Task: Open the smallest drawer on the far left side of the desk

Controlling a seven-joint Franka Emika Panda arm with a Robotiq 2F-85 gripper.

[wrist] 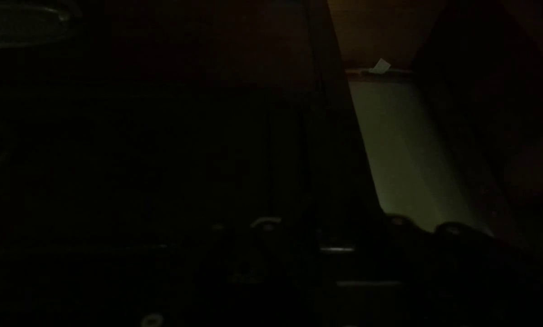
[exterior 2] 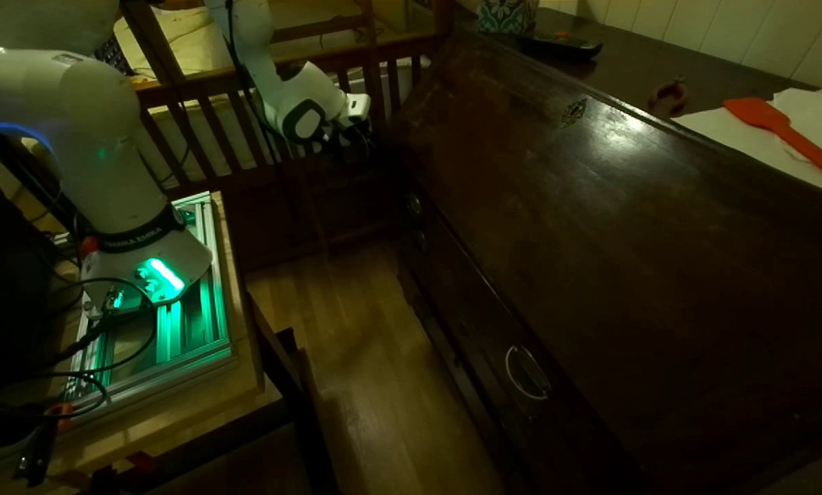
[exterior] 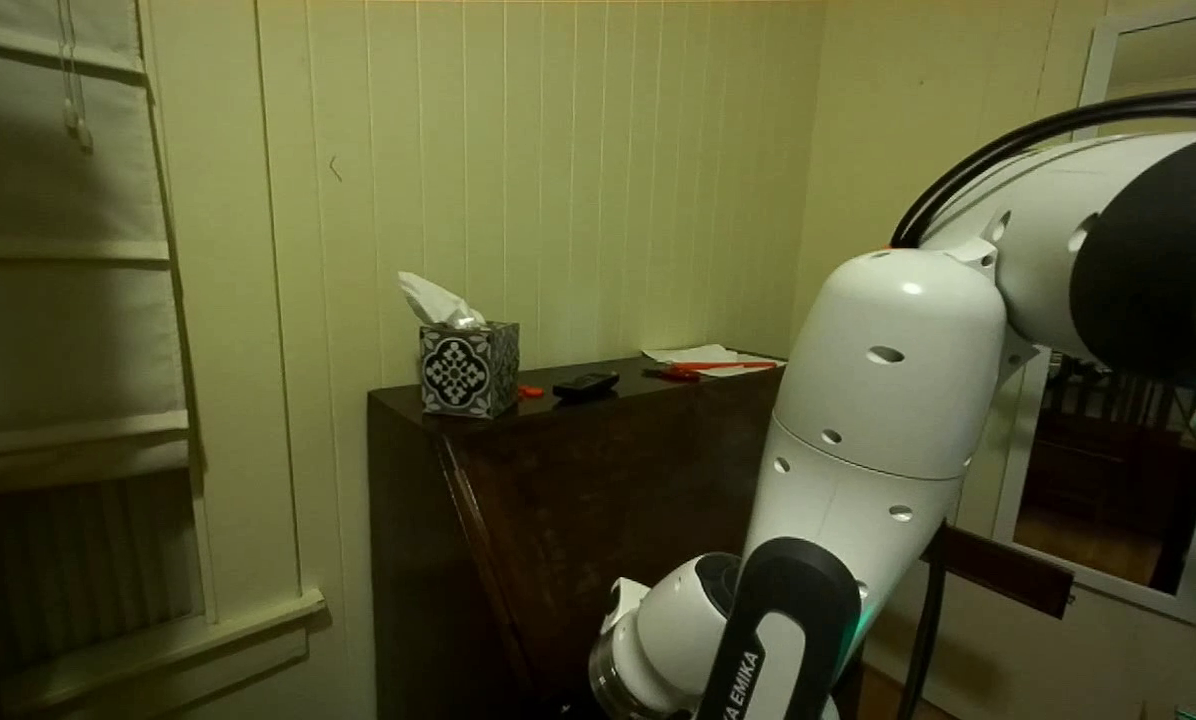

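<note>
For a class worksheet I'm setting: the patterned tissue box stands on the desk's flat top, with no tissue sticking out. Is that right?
Not quite: in an exterior view, a white tissue sticks up from the tissue box, which does stand on the desk, on its flat top.

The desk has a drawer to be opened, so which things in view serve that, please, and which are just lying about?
For the job:
dark brown desk
drawer handles (which one to pull, I cannot tell)
robot arm

Just lying about on the desk:
tissue box
black remote-like device
red spatula
white paper
</note>
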